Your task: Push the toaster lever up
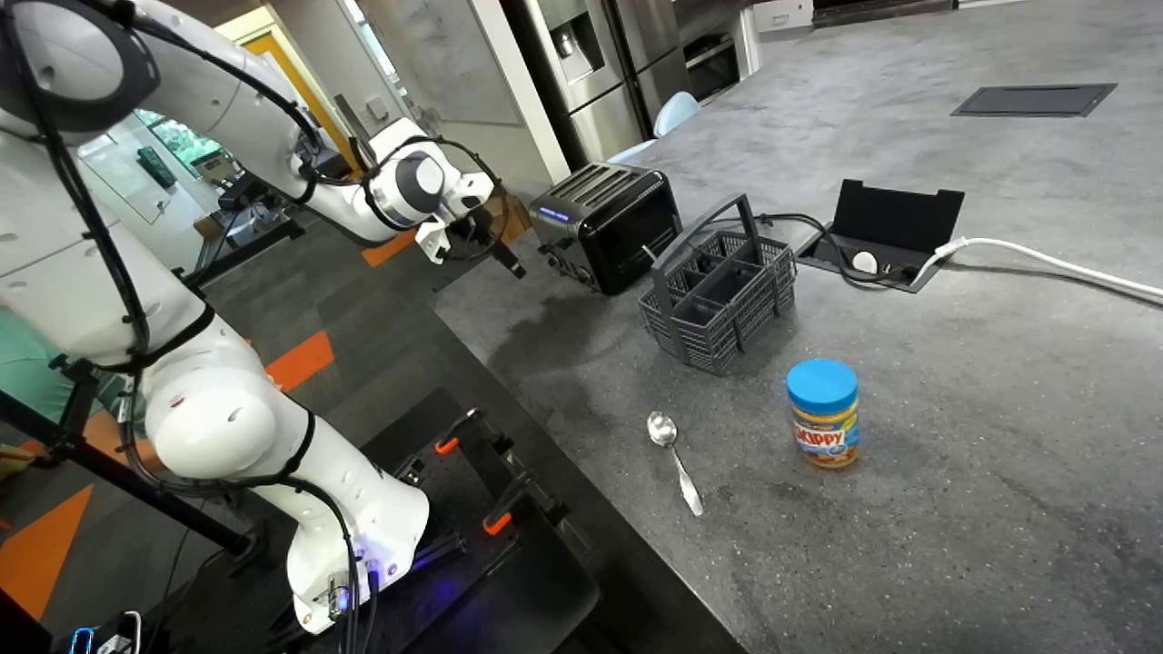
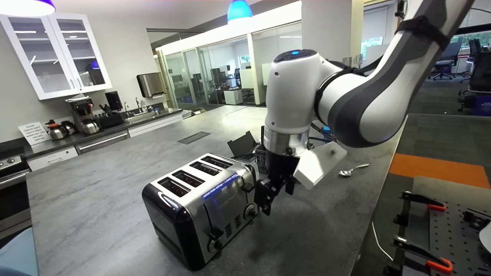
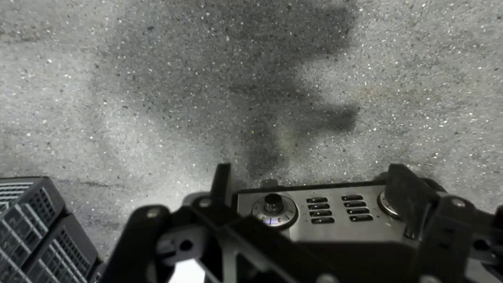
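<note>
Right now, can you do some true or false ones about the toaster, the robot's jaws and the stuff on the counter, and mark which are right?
1. The toaster has four slots on top. True.
2. Both toaster levers sit equally high. False: in an exterior view the near lever sits low and the far lever higher.
3. The jaws are closed tight. False: in the wrist view they stand well apart.
4. In an exterior view, the cutlery basket stands between the toaster and the Skippy jar. True.
5. The Skippy jar's lid is red. False: the lid is blue.
6. The metal spoon lies on the gray countertop. True.
</note>
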Action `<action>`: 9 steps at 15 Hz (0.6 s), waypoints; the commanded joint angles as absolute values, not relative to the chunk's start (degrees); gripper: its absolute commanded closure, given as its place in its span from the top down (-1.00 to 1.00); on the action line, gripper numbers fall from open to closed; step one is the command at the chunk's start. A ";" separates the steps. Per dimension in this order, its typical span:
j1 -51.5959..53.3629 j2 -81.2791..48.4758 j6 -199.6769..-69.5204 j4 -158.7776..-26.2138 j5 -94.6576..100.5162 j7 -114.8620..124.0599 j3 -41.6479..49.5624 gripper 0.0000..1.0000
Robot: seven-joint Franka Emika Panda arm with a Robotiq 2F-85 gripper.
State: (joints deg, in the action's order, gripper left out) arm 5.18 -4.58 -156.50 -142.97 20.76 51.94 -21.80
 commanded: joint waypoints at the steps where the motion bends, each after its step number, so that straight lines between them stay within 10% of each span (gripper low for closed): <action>1: 5.60 -12.47 -157.18 -137.82 23.45 56.09 -20.61 1.00; 9: 5.19 -14.16 -156.53 -137.18 21.53 54.26 -21.19 1.00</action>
